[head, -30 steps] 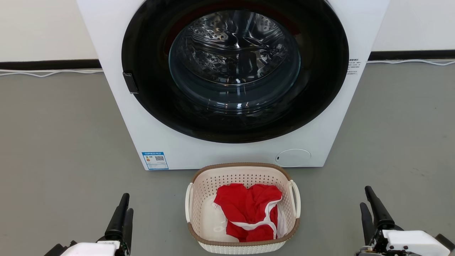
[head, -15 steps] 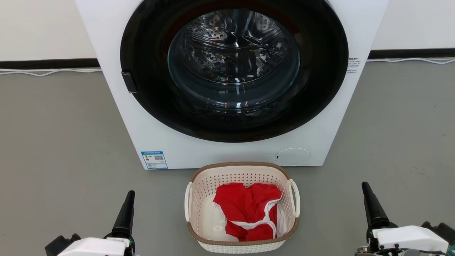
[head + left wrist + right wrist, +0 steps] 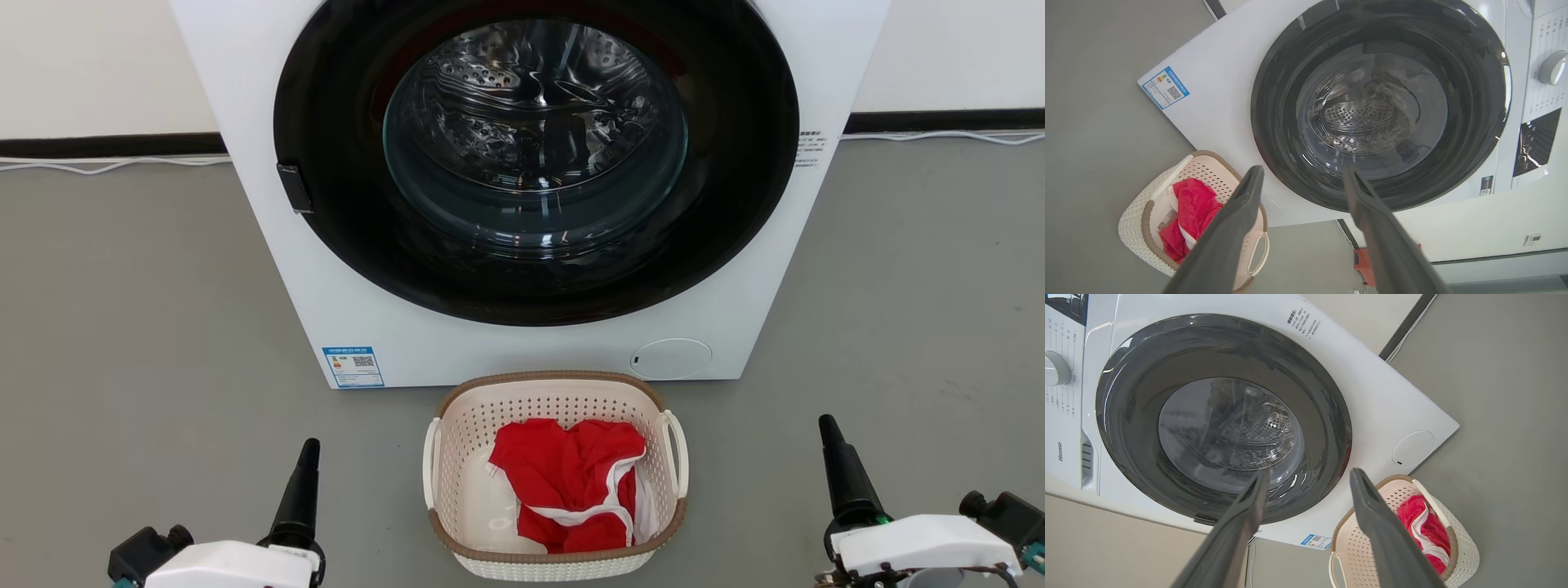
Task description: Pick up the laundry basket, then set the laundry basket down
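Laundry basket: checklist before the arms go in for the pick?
1. Laundry basket upright on the floor, red garment inside: ok.
2. Left handle and right handle uncovered: ok.
3. Left gripper jaws apart, empty: ok.
4. Right gripper jaws apart, empty: ok.
5. Grippers at the handles: not ok, both stand off to the sides.
6. Gap to the washing machine: cannot tell.

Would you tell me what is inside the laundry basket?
A crumpled red garment with white trim lies in the basket, leaving pale bottom bare at the left. Anything under the garment is hidden.
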Tool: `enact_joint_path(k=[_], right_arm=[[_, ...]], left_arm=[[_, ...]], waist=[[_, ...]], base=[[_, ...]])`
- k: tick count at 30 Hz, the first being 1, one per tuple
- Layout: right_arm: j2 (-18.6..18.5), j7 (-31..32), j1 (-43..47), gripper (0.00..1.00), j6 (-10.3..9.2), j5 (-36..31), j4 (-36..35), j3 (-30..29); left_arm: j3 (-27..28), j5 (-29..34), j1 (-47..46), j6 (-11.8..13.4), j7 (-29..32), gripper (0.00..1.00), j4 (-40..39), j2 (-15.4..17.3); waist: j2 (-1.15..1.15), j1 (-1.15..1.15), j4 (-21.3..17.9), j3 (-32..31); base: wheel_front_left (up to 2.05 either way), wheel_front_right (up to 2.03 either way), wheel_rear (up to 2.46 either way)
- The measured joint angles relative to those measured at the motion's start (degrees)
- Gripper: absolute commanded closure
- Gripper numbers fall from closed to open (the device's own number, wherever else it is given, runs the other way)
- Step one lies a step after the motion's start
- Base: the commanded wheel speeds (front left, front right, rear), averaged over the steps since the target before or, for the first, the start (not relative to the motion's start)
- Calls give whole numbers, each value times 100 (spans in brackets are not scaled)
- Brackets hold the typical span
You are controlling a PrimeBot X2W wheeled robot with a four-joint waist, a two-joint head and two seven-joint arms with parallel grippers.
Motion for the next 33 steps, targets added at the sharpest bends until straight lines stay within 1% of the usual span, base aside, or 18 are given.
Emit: enact_joint_path(k=[6, 13, 16, 23, 33], right_arm=[[-2, -108, 0, 0, 3, -467, -9, 49], [-2, -183, 1, 0, 4, -915, -35, 74], [-2, -249, 2, 0, 4, -1217, -47, 79], [-2, -350, 4, 0, 4, -1753, -73, 90], [-2, -538, 4, 0, 4, -2417, -142, 113]], left_arm=[[-14, 394, 29, 25, -99, 0, -32, 5], [-66, 714, 61, 75, -202, 0, -71, 8], [-92, 911, 61, 85, -252, 0, -103, 10], [-146, 1294, 63, 185, -370, 0, -159, 13], [-213, 1863, 64, 258, -549, 0, -223, 19]], waist=[[0, 0, 1, 3], [0, 0, 3, 19], [0, 0, 0, 32], [0, 0, -15, 57], [0, 0, -33, 124]], base=[[0, 0, 0], [0, 0, 0], [0, 0, 0], [0, 0, 0], [0, 0, 0]])
